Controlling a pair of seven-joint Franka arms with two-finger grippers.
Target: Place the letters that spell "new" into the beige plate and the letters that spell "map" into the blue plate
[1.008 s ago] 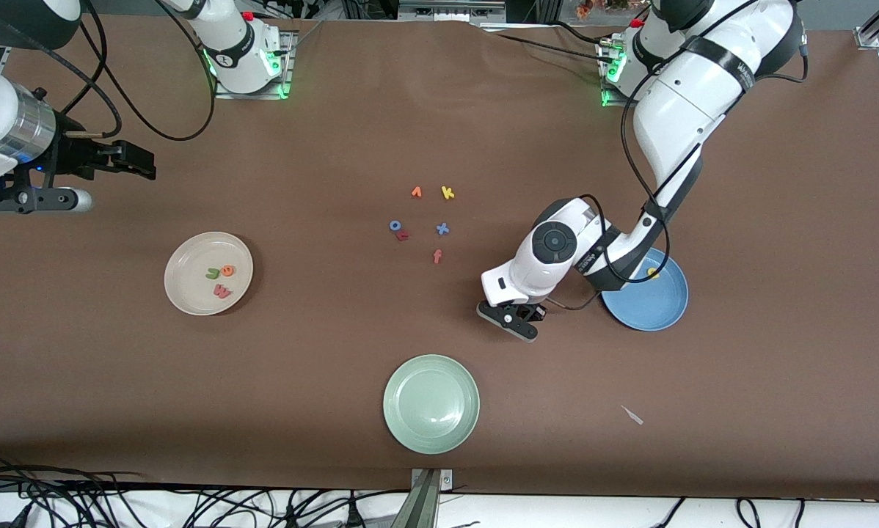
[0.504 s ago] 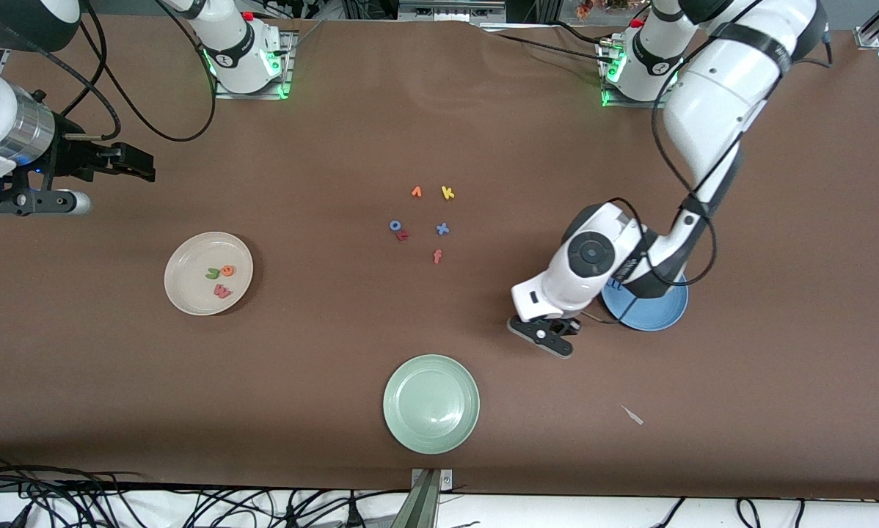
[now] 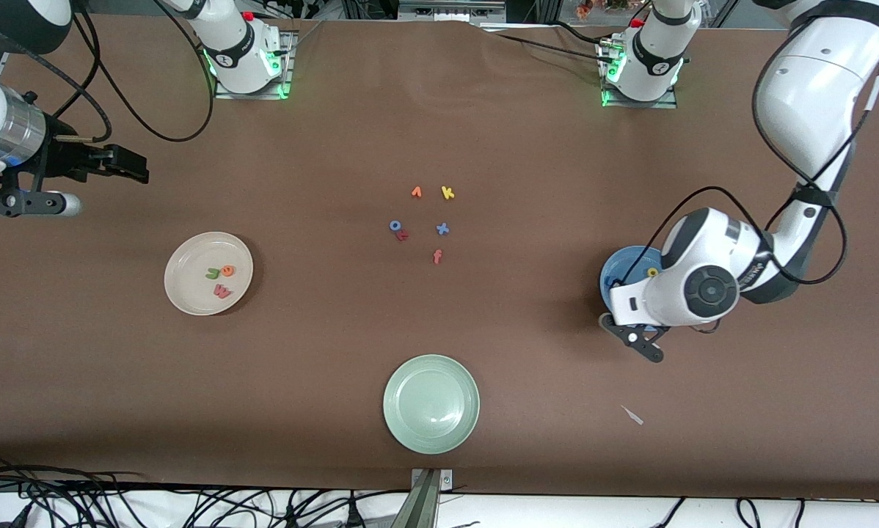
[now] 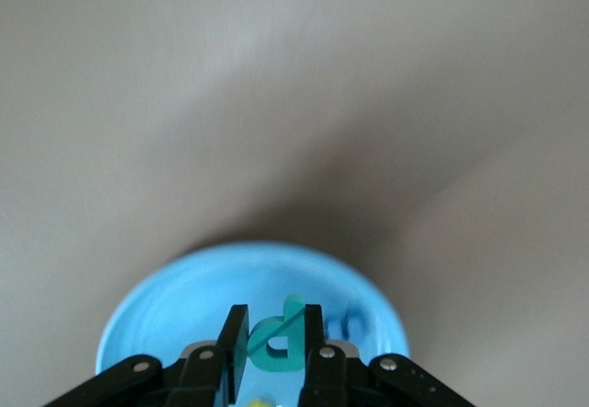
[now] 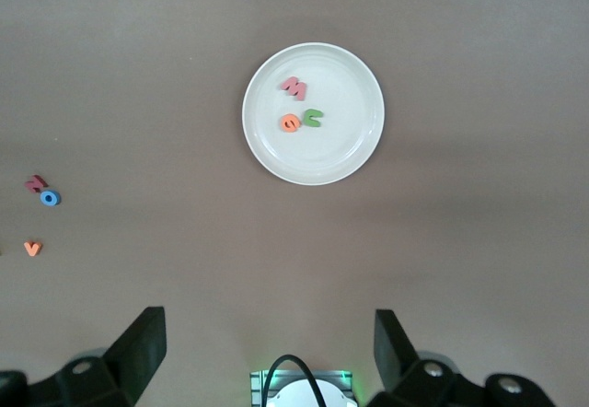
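My left gripper [image 4: 276, 338] is shut on the teal p [image 4: 281, 341], which stands upright between the jaws above the blue plate [image 4: 175, 301]. In the front view the left hand [image 3: 693, 290] covers most of the blue plate [image 3: 619, 265]. The yellow a [image 3: 652, 272] lies in that plate, and a blurred blue m [image 4: 350, 324] shows there too. The beige plate [image 3: 190, 293] holds the green n [image 3: 213, 274], orange e [image 3: 227, 270] and pinkish-red w [image 3: 222, 291]. My right gripper [image 5: 267, 324] hangs open and holds nothing, waiting at the right arm's end of the table.
A pale green plate [image 3: 431, 403] sits near the front edge. Loose letters lie mid-table: an orange one [image 3: 416, 192], yellow k [image 3: 447, 193], blue o [image 3: 395, 226] touching a red letter [image 3: 403, 235], blue x [image 3: 442, 229], orange-red f [image 3: 437, 256]. A pale scrap [image 3: 633, 416] lies nearer the camera than the blue plate.
The left arm has swung toward its own end of the table, carrying the teal p from beside the blue plate to over it. The right arm has barely moved.
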